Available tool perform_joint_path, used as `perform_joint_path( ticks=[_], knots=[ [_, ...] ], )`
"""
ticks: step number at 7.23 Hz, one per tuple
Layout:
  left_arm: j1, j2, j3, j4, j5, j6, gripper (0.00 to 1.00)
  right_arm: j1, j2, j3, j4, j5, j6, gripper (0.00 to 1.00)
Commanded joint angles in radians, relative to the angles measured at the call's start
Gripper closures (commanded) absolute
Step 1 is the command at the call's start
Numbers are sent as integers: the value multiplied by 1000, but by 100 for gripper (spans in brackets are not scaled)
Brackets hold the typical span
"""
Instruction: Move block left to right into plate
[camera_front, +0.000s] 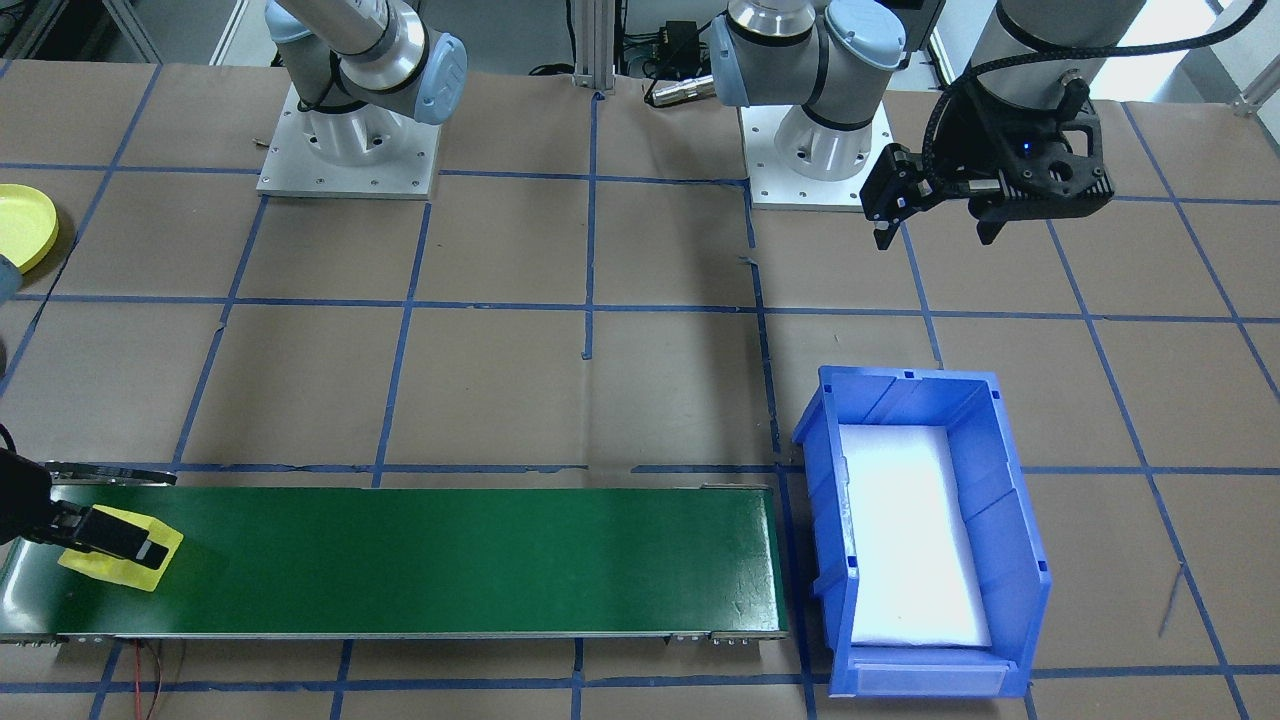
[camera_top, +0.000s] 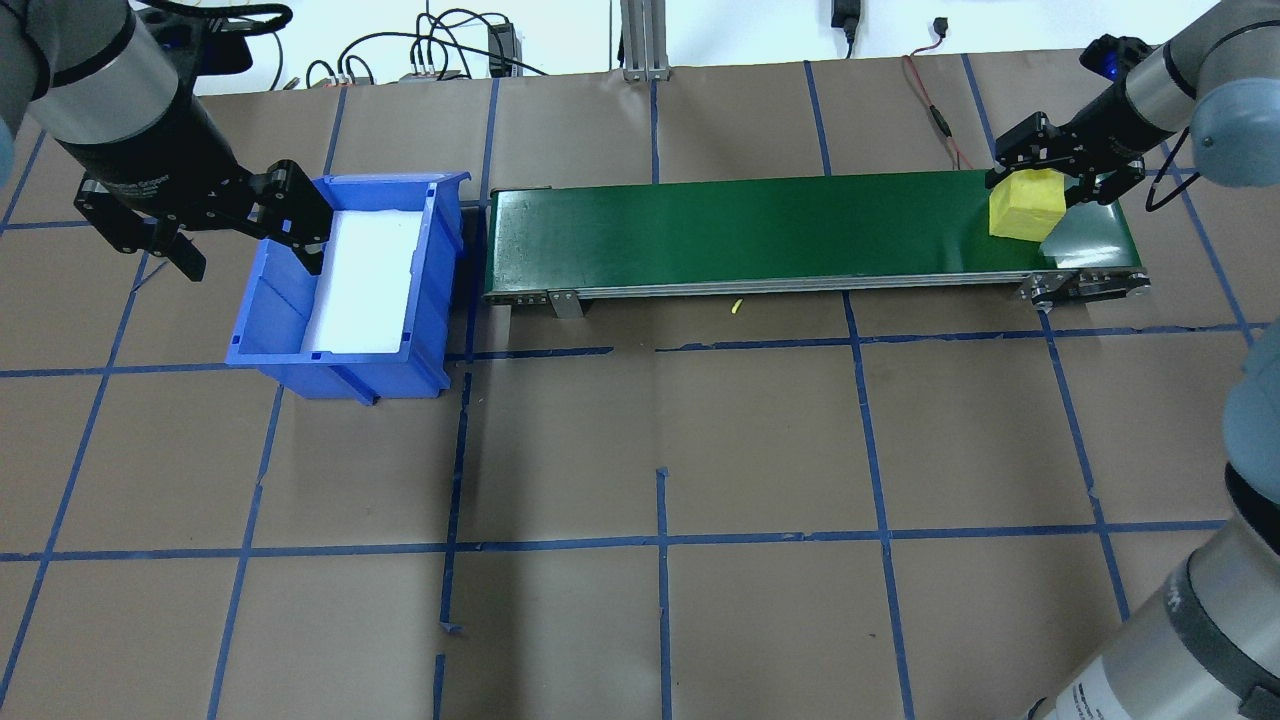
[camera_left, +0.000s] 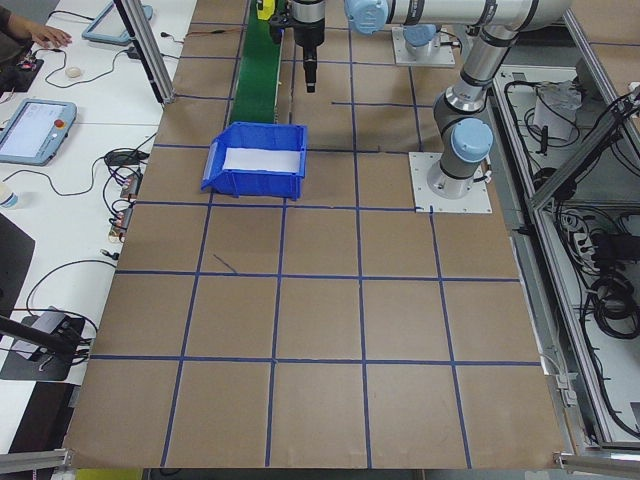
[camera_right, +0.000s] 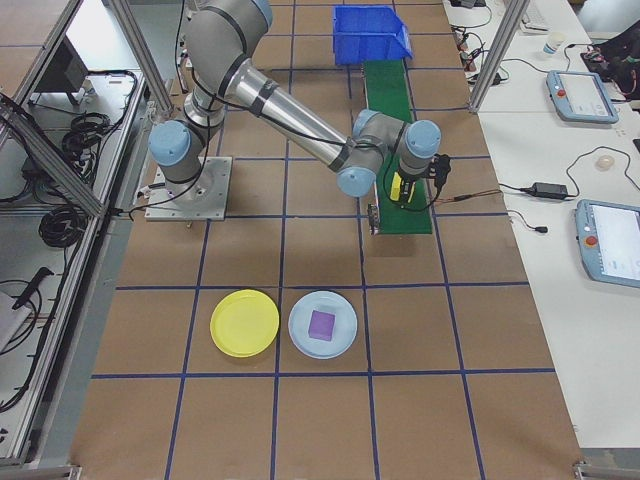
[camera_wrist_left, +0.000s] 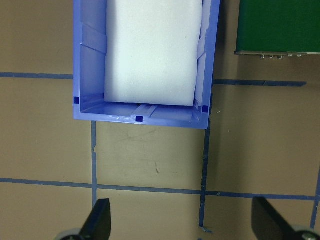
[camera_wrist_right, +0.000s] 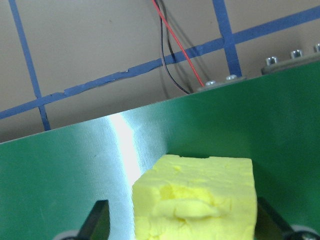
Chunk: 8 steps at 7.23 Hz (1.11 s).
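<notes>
Midway, by the look of things. Block (camera_top: 1024, 204) already at the right end of the belt (camera_top: 760, 232), resting on the green surface or barely off it; cannot tell which. Right gripper (camera_top: 1062, 172) straddling it, fingers to either side, seemingly touching the block; whether clamped firm, cannot tell. Left to do, judging by the task: lift off the belt, carry toward the near right of the table, set down in the plate (camera_right: 244, 322). Plate well apart from the belt, lying flat just beside a pale blue plate (camera_right: 322, 324) with a purple block (camera_right: 321, 322) on it.

Left gripper (camera_top: 245, 225) hanging over the far left of the table at the bin (camera_top: 340, 285), jaws spread, holding nothing.

As for the block itself: bright yellow, roughly cubic, matte. Top face lumpy and pitted in the right wrist view, edges slightly ragged — looks like soft foam, likely to give under a squeeze. Same yellow as the plate.
</notes>
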Motion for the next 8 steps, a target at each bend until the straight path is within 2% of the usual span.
perform_joint_path(
  ticks=[1, 2, 4, 6, 7, 8],
  knots=[
    [-1, 0, 0, 0, 1, 0, 0, -1, 2, 7, -2, -25, -2, 27],
    [-1, 0, 0, 0, 1, 0, 0, -7, -9, 10, 1, -52, -8, 68],
    [-1, 0, 0, -1, 1, 0, 0, -49, -56, 12, 11, -124, -104, 75],
    [-1, 0, 0, -3, 1, 0, 0, -180, -110, 27, 98, -149, -207, 76],
    [-1, 0, 0, -2, 0, 0, 0, -251, -149, 71, 152, -219, -311, 78],
    [1, 0, 0, 0, -1, 0, 0, -333, -204, 117, 162, -273, -444, 78]
  ],
)
